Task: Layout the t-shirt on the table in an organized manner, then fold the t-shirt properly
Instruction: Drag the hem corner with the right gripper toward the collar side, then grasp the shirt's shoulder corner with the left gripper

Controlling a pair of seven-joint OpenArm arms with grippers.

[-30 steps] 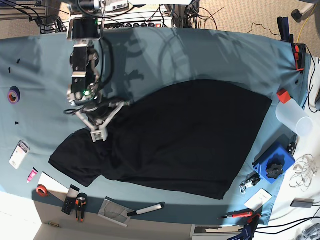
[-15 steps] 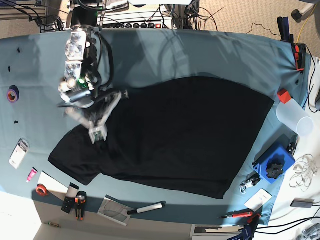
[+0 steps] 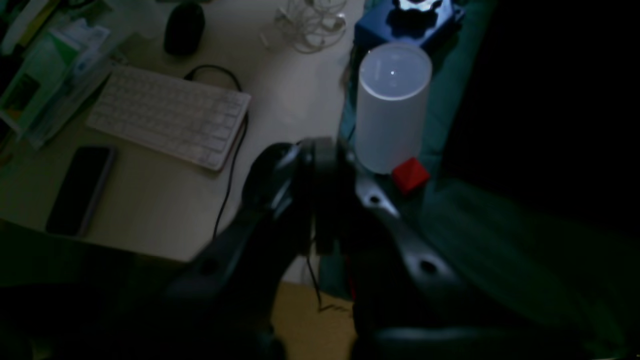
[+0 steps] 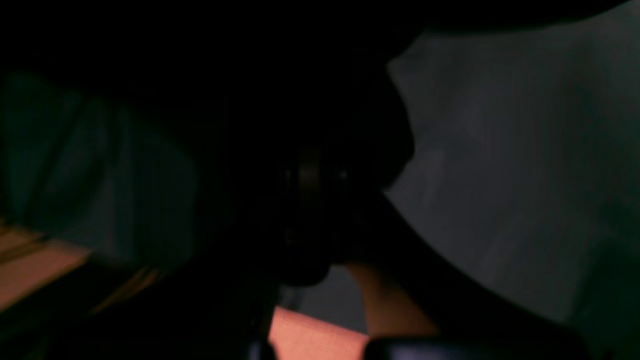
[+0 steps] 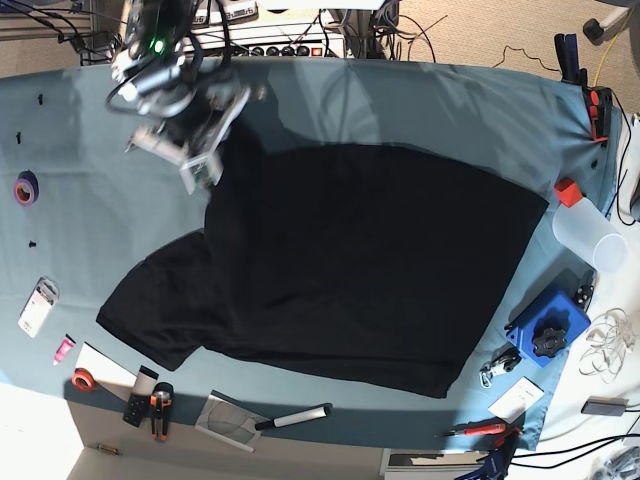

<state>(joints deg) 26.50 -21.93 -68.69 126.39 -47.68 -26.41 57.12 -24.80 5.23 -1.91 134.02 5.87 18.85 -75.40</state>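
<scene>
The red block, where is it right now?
In the base view, the red block sits at the table's right edge, beside the translucent cup and past the t-shirt's corner.

Robotics lab or workshop. Teal-covered surface (image 5: 420,100) ringed with clutter: tape rolls (image 5: 27,188) at 9 o'clock, cutters (image 5: 161,410) and marker (image 5: 292,419) near 6, screwdriver (image 5: 478,430) at 5, blue box (image 5: 549,320) and frosted cup (image 5: 588,232) around 3. Power strip (image 5: 285,48) and tangled cables at 12. Beside it, keyboard (image 3: 167,115) and phone (image 3: 80,189) on a desk.

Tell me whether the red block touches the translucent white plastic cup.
Touching: the left wrist view shows the red block pressed against the cup's lower edge, no gap.
</scene>
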